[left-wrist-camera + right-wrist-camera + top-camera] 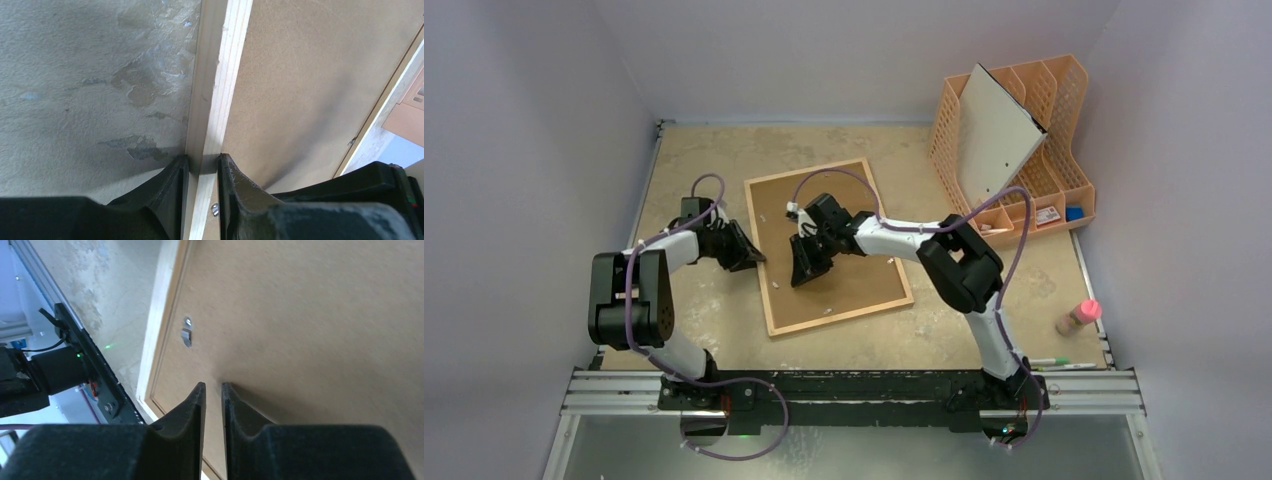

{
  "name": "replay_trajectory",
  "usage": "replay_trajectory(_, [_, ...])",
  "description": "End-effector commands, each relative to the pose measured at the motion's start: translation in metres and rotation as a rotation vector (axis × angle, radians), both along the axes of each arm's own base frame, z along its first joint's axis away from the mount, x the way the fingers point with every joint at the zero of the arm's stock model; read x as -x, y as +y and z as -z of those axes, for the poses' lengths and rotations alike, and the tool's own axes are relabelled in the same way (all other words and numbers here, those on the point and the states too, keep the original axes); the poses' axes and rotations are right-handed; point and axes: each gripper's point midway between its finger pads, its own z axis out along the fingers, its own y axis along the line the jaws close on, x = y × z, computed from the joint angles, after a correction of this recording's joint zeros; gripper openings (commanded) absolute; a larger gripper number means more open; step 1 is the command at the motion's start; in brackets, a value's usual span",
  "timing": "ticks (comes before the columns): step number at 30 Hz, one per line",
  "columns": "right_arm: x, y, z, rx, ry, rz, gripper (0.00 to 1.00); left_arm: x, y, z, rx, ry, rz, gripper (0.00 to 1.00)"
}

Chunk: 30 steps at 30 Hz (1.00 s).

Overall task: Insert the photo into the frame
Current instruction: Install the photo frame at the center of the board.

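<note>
Frame (pixel 854 312) flat on desk (pixel 714 150), mid-field, back side up, brown backing panel (pixel 864 270) seated inside wooden rim. Left pincer (pixel 746 255) (pixel 202 159) clamped on frame's left rail, one finger each side of the wood. Right pincer (pixel 807 268) (pixel 213 386) over backing panel, tips at its surface, narrow gap, nothing between. Metal clip (pixel 186 335) near its tips, apart. White-grey board (pixel 994 130) leaning in orange organizer (pixel 1064 90), far right corner.
</note>
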Motion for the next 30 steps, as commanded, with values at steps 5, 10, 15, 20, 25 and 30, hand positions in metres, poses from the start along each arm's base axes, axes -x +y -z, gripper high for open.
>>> replay_trajectory(5, [0.003,0.022,-0.004,-0.074,0.032,-0.045,0.19,0.039,-0.008,0.02,0.024,0.135,0.026,0.14])
replay_trajectory(10, [0.0,0.026,0.004,-0.078,0.034,-0.027,0.2,0.038,-0.009,0.021,0.029,0.136,0.028,0.13])
replay_trajectory(15, [0.001,0.036,0.009,-0.103,0.058,-0.042,0.2,0.037,-0.01,0.02,0.034,0.132,0.026,0.13])
replay_trajectory(20, [0.008,0.043,0.011,-0.12,0.071,-0.067,0.2,0.037,-0.011,0.019,0.035,0.131,0.024,0.13])
replay_trajectory(25, [0.014,0.049,0.014,-0.13,0.087,-0.078,0.2,0.036,-0.01,0.019,0.035,0.133,0.019,0.12])
replay_trajectory(30, [0.018,0.052,0.018,-0.128,0.099,-0.089,0.2,0.036,-0.011,0.018,0.036,0.132,0.018,0.11])
